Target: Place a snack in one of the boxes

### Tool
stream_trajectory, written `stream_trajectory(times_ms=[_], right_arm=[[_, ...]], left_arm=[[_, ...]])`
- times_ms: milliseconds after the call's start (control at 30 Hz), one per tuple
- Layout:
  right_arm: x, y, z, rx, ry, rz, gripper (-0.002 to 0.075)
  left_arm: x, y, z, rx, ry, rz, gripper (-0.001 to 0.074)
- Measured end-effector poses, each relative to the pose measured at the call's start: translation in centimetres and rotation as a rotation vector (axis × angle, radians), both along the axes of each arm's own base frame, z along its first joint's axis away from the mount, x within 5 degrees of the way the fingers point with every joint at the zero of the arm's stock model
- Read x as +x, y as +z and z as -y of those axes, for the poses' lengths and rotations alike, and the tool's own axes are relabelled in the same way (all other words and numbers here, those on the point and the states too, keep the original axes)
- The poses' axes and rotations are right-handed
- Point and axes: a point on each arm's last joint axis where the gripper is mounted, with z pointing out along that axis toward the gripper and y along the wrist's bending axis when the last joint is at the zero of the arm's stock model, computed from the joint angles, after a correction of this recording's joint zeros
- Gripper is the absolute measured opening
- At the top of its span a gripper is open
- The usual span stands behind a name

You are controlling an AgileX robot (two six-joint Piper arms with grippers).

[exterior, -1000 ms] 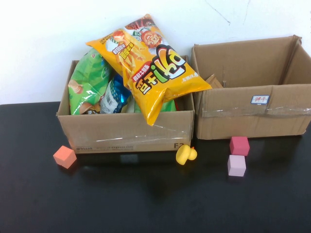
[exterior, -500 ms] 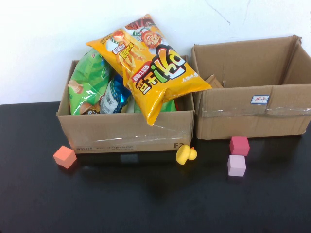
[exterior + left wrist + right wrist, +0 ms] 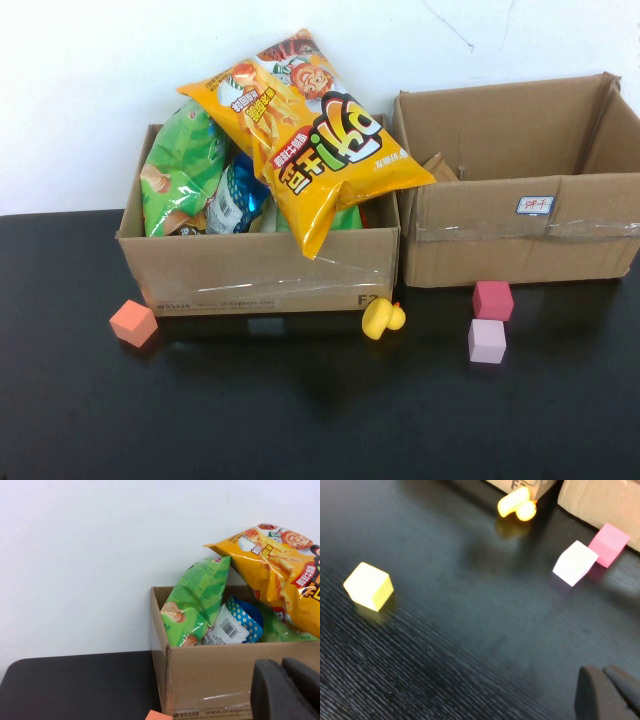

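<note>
The labelled cardboard box (image 3: 500,240), with a small white label (image 3: 535,205) and clear tape on its front, stands open at the back right. No small yellow-orange foil packet shows in any view. Neither gripper shows in the high view. My left gripper (image 3: 282,667) is shut and empty, low in front of the unlabelled cardboard box (image 3: 210,680). My right gripper (image 3: 603,672) is shut and empty above the black table, short of the toy cubes.
The unlabelled box (image 3: 260,270) holds a large yellow-orange chip bag (image 3: 305,125) and green and blue packets. A yellow duck (image 3: 382,318), a pink cube (image 3: 492,299), a pale cube (image 3: 487,340) and an orange cube (image 3: 133,322) lie on the table. A yellow cube (image 3: 368,586) shows in the right wrist view.
</note>
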Motion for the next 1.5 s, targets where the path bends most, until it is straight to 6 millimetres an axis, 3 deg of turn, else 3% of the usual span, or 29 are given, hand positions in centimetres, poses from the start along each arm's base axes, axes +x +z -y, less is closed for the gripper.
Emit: stream_trajectory(times_ms=[533, 733, 900, 1067, 1167, 1367, 1500], right_arm=[[0.0, 0.0, -0.1, 0.011, 0.0, -0.003, -0.0001], [0.0, 0.0, -0.1, 0.01, 0.0, -0.005, -0.0001], [0.0, 0.0, -0.1, 0.017, -0.001, -0.007, -0.0001], [0.0, 0.0, -0.1, 0.024, -0.002, -0.009, -0.0001], [0.0, 0.0, -0.1, 0.024, -0.002, -0.009, -0.0001], [0.0, 0.0, -0.1, 0.026, -0.002, -0.009, -0.0001], [0.0, 0.0, -0.1, 0.027, -0.002, -0.01, -0.0001]], left_arm=[[-0.1, -0.1, 0.3, 0.001, -0.04, -0.011, -0.0002], [-1.9, -0.4, 0.8, 0.005, -0.119, 0.089, -0.0002], [-3.1, -0.2, 0.2, 0.121, -0.059, 0.209, -0.0002], [-3.2, -0.4, 0.0, 0.275, -0.024, 0.225, -0.0002], [-2.9, -1.7, -0.2, 0.311, -0.01, 0.182, -0.0002], [-2.4, -6.2, -0.6, 0.187, 0.023, 0.048, -0.0002], [-2.4, -7.8, -0.9, 0.143, 0.047, -0.119, -0.0002]])
